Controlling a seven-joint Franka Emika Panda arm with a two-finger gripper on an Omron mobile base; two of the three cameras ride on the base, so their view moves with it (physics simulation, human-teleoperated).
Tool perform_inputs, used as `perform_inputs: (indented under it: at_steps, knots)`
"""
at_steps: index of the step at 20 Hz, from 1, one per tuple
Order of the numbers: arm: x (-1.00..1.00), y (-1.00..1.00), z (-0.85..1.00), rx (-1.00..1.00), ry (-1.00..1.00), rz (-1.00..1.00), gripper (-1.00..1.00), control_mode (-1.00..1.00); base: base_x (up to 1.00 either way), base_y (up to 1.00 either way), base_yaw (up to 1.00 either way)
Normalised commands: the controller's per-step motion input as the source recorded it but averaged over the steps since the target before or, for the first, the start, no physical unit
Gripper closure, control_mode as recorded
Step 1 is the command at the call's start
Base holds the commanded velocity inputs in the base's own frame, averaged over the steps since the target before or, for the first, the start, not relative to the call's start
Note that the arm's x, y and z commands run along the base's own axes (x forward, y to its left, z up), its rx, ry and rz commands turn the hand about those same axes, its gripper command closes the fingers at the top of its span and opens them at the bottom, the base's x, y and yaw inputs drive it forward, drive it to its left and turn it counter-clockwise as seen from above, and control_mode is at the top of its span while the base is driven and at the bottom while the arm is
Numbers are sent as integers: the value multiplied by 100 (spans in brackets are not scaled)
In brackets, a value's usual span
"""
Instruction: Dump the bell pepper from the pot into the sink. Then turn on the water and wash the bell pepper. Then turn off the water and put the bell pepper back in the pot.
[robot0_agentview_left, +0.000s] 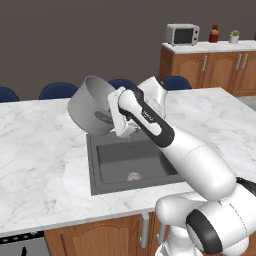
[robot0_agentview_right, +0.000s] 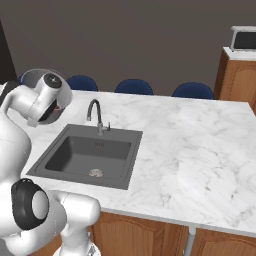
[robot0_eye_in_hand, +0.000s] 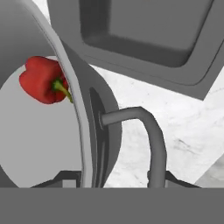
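Tipping steeply on its side above the far left corner of the sink (robot0_agentview_left: 107, 172), the pot (robot0_agentview_left: 90, 102) lies with its long axis near level, and the bell pepper (robot0_eye_in_hand: 43, 79) sits inside against the wall. The basin lies clear below, the faucet (robot0_agentview_right: 95, 114) at its far edge. The hand (robot0_agentview_left: 124, 131) grips the pot's rim, its fingers partly spread around the wall.

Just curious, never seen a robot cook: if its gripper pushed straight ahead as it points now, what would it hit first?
Probably the big grey metal pot's rim and loop handle, right ahead; depth is uncertain.
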Motion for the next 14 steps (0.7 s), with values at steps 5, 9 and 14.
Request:
perform_inputs:
  at_steps: [5, 9, 14]
  knots:
    - [0, 9, 9, 18, 0, -12, 100, -100, 0, 0, 0]
    - [0, 6, 25, 17, 6, -7, 100, -100, 0, 0, 0]
    - [0, 1, 17, 15, 26, 0, 100, -100, 0, 0, 0]
